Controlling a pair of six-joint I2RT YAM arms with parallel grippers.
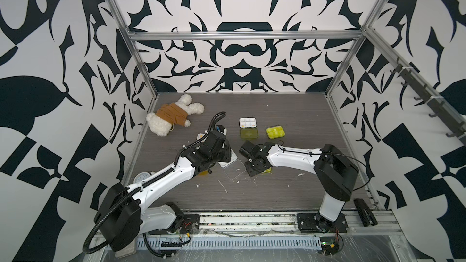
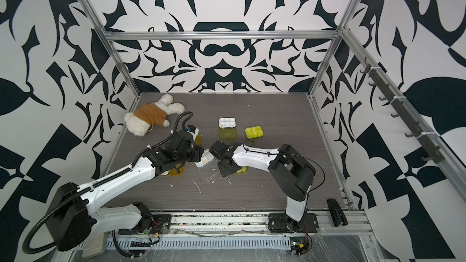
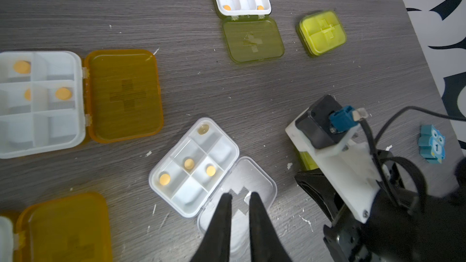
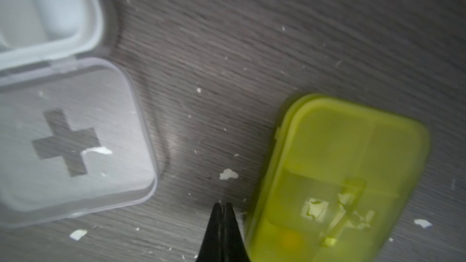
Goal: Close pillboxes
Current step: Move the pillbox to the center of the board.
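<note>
- The left arm (image 1: 166, 175) reaches low from the near left corner over the grey wood-grain bench (image 1: 277, 190), wrist bent down. Its jaws stand slightly parted with nothing between them, tips over the flat-open lid of the clear-lidded white six-compartment pillbox (image 3: 194, 170).
- The right arm (image 1: 295, 156) stretches in from the right, wrist turned down. Its jaws are clenched on nothing, just beside the edge of a closed yellow-green pillbox (image 4: 340, 172).
- The two wrists sit close together at mid-bench.
- An open amber-lidded pillbox (image 3: 75, 99) and a second open amber one (image 3: 63, 228) lie by the left arm.
- Farther back lie an open yellow-green-lidded pillbox (image 3: 245, 16) and, near it, a shut yellow-green one (image 3: 322, 32).
- Bare, fleck-strewn bench runs toward the near edge and the right wall.
</note>
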